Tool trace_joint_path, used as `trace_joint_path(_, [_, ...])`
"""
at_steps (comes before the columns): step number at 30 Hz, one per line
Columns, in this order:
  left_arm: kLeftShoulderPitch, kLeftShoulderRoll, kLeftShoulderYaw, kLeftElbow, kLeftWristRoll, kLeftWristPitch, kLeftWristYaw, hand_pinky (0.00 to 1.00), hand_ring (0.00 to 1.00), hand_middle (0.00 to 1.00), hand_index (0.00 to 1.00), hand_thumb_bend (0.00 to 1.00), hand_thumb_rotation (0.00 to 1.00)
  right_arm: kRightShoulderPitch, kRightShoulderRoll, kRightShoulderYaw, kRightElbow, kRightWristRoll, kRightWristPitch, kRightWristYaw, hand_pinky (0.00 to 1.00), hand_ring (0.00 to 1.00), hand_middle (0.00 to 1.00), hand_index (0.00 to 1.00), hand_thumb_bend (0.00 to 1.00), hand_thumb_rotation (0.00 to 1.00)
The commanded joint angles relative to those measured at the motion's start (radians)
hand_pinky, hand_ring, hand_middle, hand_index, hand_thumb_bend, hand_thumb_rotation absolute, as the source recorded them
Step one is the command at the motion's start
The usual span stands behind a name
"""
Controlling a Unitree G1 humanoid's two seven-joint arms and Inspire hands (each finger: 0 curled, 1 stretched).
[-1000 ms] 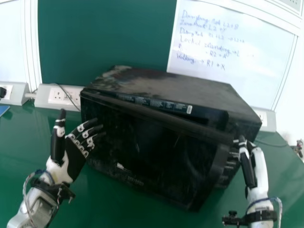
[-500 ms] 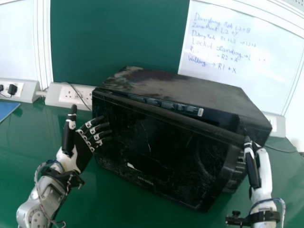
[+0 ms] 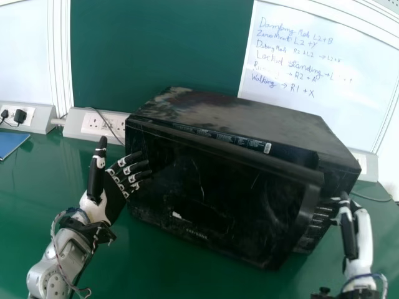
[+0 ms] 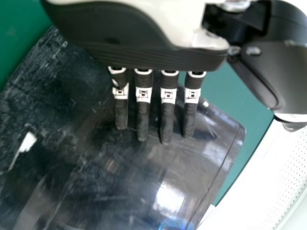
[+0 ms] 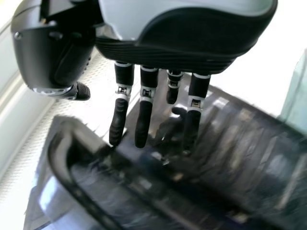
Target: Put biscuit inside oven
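Note:
The black oven (image 3: 249, 118) sits at an angle in the head view, its front door (image 3: 212, 187) slightly ajar, with a gap along the top and right side. My left hand (image 3: 115, 198) is at the door's left edge, fingers straight and thumb up. In the left wrist view the straight fingers of my left hand (image 4: 144, 55) lie over the glossy door (image 4: 86, 158); contact is unclear. My right hand (image 3: 364, 230) is beside the oven's right side, behind the door's edge. The right wrist view has my right hand (image 5: 168, 50) with nearly straight fingers above the vented side (image 5: 240, 139).
The green table (image 3: 168, 268) carries the oven. Behind it are a socket strip (image 3: 93, 124) with a cable and a whiteboard (image 3: 312, 56). A blue flat item (image 3: 12, 143) lies at the far left, and another cable (image 3: 372, 199) lies at the right.
The head view has turned, so the scene sits farther right in it. My right hand has drawn back slightly toward the robot and outward from the door's edge. The left hand stays by the door.

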Motion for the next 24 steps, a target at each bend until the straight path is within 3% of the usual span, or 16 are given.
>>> trace_joint_path(1, [-0.033, -0.007, -0.016, 0.004, -0.007, 0.011, -0.026, 0.83, 0.82, 0.81, 0.81, 0.71, 0.31, 0.015, 0.012, -0.041, 0.006, 0.034, -0.014, -0.012, 0.47, 0.55, 0.59, 0.49, 0.52, 0.14])
trace_joint_path(11, [-0.036, -0.01, -0.002, -0.003, -0.003, 0.016, -0.039, 0.81, 0.8, 0.78, 0.78, 0.73, 0.32, 0.037, 0.056, -0.117, 0.042, 0.098, -0.043, -0.075, 0.46, 0.53, 0.58, 0.49, 0.52, 0.14])
trace_joint_path(17, [-0.046, -0.011, -0.001, 0.018, 0.004, 0.008, -0.047, 0.8, 0.78, 0.78, 0.78, 0.73, 0.32, 0.033, 0.062, -0.126, 0.054, 0.104, -0.021, -0.117, 0.53, 0.57, 0.59, 0.49, 0.52, 0.14])
trace_joint_path(24, [-0.051, -0.022, -0.003, 0.015, 0.0, 0.015, -0.04, 0.79, 0.78, 0.79, 0.81, 0.71, 0.32, 0.027, 0.059, -0.126, 0.066, 0.116, -0.035, -0.135, 0.53, 0.56, 0.58, 0.49, 0.52, 0.13])
